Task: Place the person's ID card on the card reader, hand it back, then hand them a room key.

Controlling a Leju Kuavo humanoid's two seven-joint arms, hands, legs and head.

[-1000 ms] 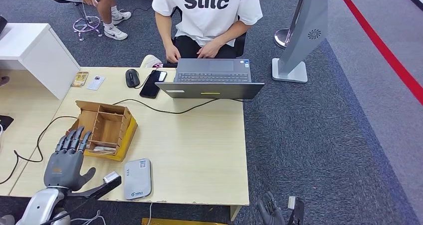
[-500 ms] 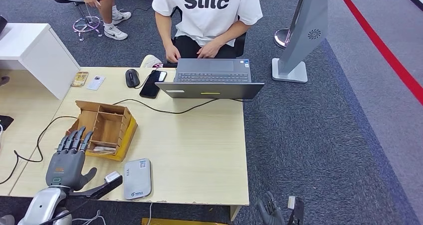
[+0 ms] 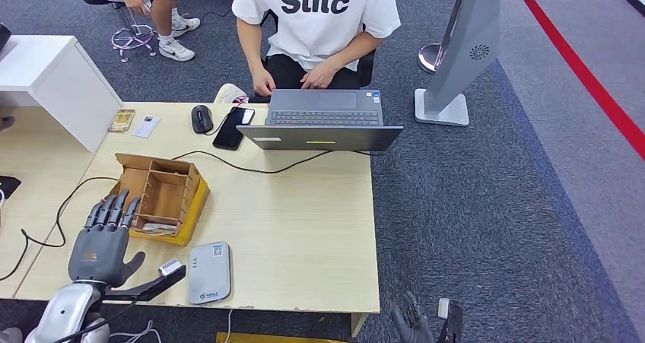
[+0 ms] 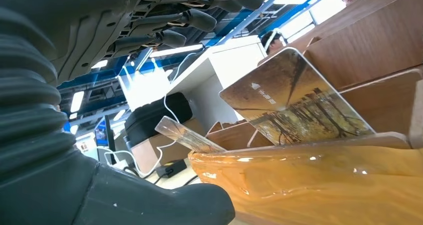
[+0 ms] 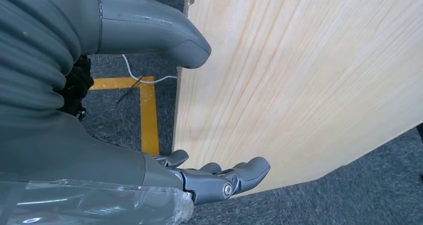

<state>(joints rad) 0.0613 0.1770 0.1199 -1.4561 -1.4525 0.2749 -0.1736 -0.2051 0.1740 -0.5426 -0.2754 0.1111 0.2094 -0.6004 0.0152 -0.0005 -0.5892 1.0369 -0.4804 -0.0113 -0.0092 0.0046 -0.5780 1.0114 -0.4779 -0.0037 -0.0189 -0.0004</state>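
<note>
The room key (image 4: 294, 98), judged a thin, stiff, light and slippery card, is propped upright in the wooden box (image 3: 161, 195) on the counter (image 3: 304, 206) and is best pinched by its free top edge. A second card (image 4: 185, 134) is seen leaning in a neighbouring slot. The left hand (image 3: 103, 240) is spread empty just beside the box, the right hand (image 3: 414, 322) is held loose and empty above counter height, just off the counter's near right corner.
</note>
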